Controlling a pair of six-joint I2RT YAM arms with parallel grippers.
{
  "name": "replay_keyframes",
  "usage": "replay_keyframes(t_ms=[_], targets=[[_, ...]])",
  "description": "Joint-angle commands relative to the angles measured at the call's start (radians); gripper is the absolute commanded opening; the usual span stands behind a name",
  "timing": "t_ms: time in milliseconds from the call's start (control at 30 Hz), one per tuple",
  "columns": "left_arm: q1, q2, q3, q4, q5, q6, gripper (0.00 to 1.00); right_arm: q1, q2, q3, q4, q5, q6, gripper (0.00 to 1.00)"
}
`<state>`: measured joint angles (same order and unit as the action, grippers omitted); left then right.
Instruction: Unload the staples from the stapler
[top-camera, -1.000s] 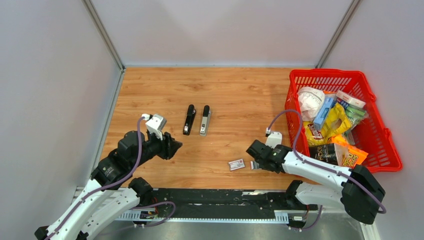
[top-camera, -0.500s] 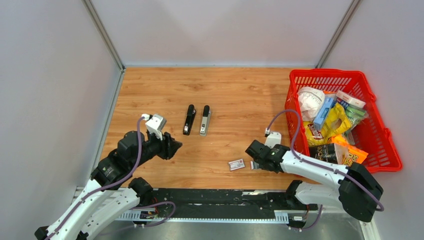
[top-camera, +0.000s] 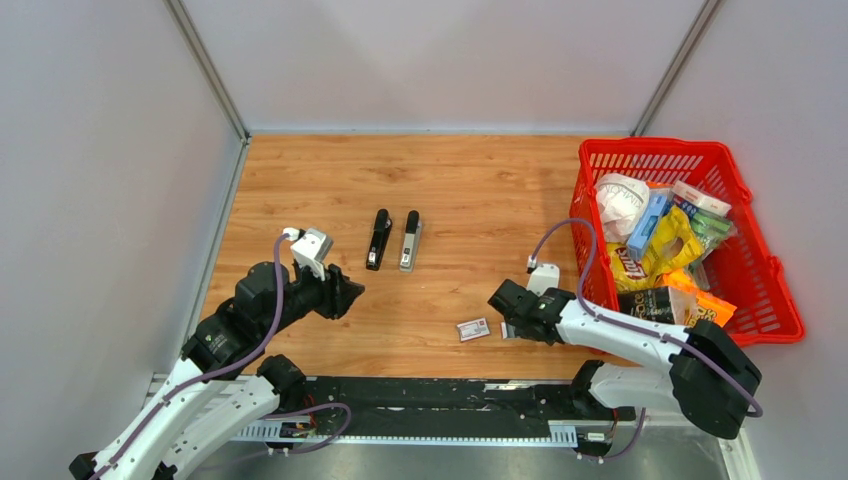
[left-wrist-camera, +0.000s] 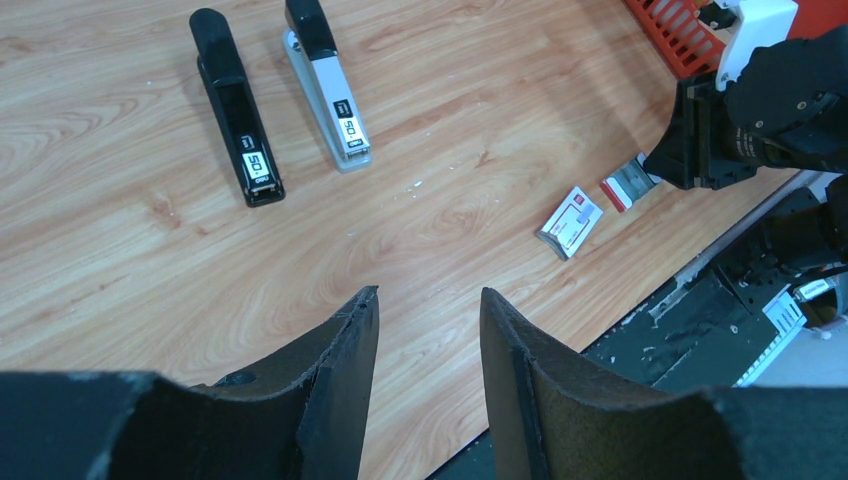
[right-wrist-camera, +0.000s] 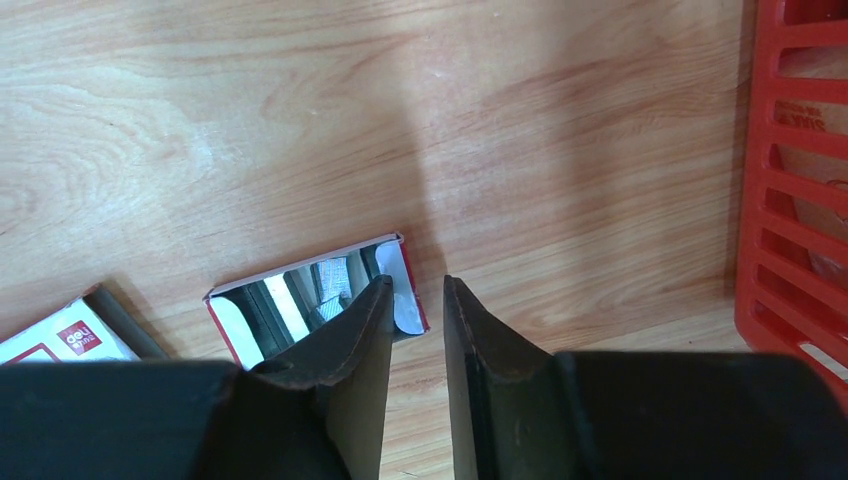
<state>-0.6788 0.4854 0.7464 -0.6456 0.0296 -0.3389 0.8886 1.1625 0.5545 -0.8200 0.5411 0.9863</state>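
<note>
Right pincer (right-wrist-camera: 416, 292) slightly lower at tray (right-wrist-camera: 290, 285), narrowly parted, empty; left pincer (left-wrist-camera: 428, 302) unchanged, half-open, empty.

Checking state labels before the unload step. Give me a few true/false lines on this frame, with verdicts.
1. In the top view, the black stapler lies left of the grey stapler. True.
2. The left tool grips a stapler. False: it is open, empty and apart from both.
3. The white-and-red box sits in the red basket. False: it lies on the table near the right tool.
4. The right tool is over an open red-edged tray. True.
</note>
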Motion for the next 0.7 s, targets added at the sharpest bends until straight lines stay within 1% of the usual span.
replay_keyframes(t_ms=[0, 333, 667], targets=[[-0.001, -0.008, -0.005, 0.027, 0.009, -0.011, 0.5, 0.0, 0.009, 0.009, 0.045, 0.025, 0.003, 0.28], [-0.001, -0.008, -0.005, 0.026, 0.007, -0.012, 0.5, 0.0, 0.017, -0.019, 0.071, 0.008, 0.008, 0.24], [-0.001, -0.004, -0.005, 0.031, 0.01, -0.011, 0.5, -0.002, 0.003, -0.008, 0.058, 0.014, -0.001, 0.23]])
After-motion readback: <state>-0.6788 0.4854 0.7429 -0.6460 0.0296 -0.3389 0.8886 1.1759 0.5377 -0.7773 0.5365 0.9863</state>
